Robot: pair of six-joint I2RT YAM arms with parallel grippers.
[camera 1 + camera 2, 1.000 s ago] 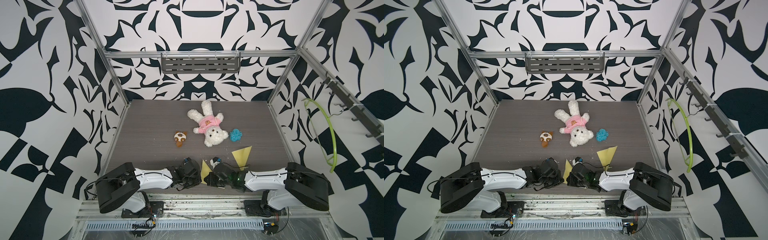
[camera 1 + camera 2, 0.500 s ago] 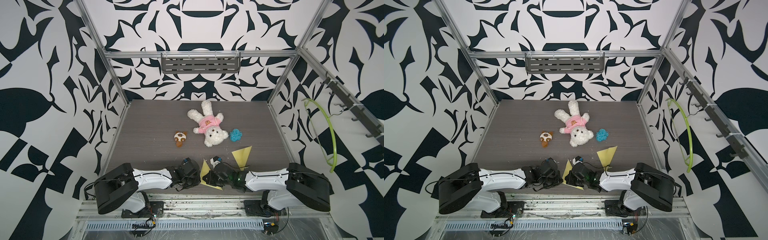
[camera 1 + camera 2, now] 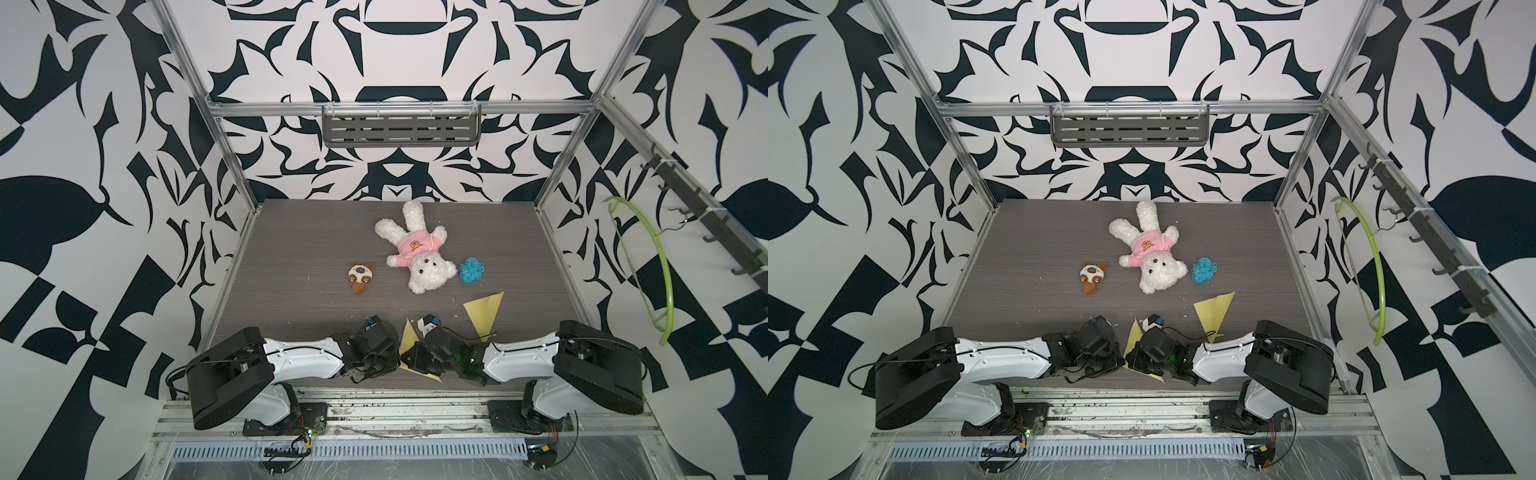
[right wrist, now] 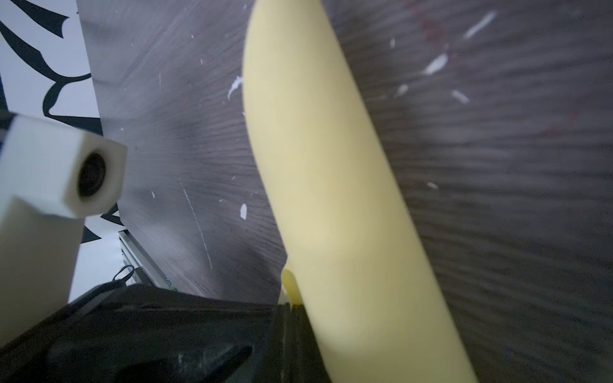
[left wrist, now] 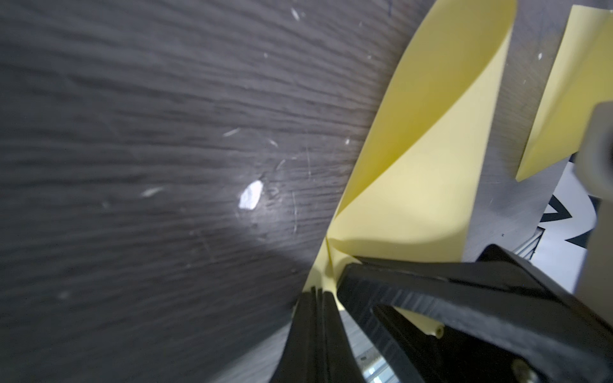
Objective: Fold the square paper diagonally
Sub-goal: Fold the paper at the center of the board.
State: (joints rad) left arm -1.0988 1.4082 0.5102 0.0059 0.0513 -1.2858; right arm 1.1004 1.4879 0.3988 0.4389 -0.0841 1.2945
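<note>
Paper (image 5: 414,199) bowed over mid-fold, no crease yet; left fingers (image 5: 308,331) and right fingers (image 4: 282,335) both pinch it; flattening remains.

Counter (image 3: 299,257): dark wood-grain, white flecks scattered.
Teddy bear (image 3: 415,257): white, pink shirt, lying mid-counter, head twd near edge.
Small plush (image 3: 360,277): brown/white, near bear's left, not touching.
Blue yarn ball (image 3: 471,270): just beside bear's head, opp. side.
Shelf (image 3: 401,129): grey, slotted, on back wall.
Hanger (image 3: 666,282): green, hung from hook rail (image 3: 706,216), right wall.
</note>
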